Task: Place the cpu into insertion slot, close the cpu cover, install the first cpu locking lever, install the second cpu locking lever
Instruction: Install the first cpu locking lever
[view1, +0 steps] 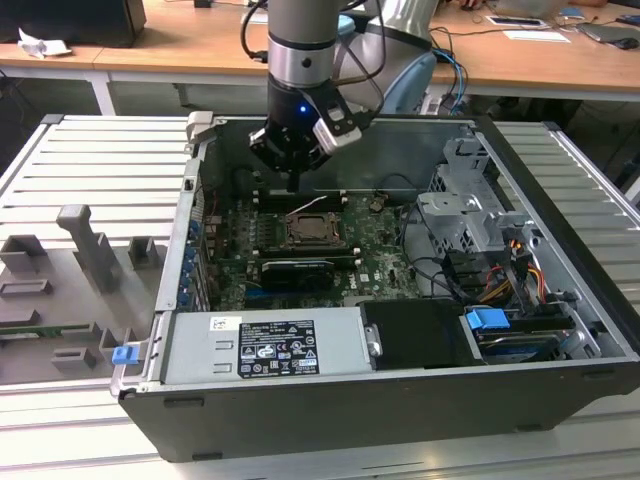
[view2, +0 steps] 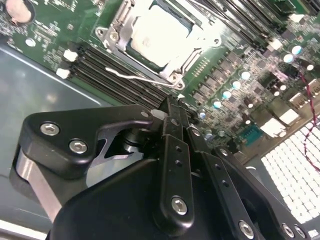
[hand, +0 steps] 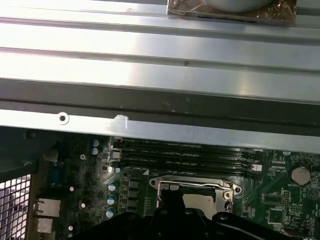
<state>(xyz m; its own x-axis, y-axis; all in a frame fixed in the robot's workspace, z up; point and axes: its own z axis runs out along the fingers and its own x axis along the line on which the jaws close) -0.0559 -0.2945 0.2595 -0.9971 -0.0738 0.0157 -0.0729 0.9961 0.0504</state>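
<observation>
1. The gripper (view1: 292, 187) hangs in the upper centre of the exterior view, above the far edge of the green motherboard (view1: 375, 262) inside the open computer case (view1: 400, 400). In the second wrist view its black fingers (view2: 176, 150) are pressed together with nothing between them.
2. The cpu (view2: 161, 39), a dull silver square in the upper centre of the second wrist view, already lies in the insertion slot (view2: 135, 50).
3. The cpu cover (view2: 112, 25) lies flat around the chip as a bright metal frame. One thin wire locking lever (view2: 132, 77) stands clear of the frame, unlatched, beside the memory slots (view2: 105, 70).
4. Handling, as a judgement: the lever is light, stiff, springy wire, likely slippery; it is best pushed near its free hooked end. The chip and socket contacts are fragile, so pressure belongs on frame and lever, not on the chip top.
</observation>
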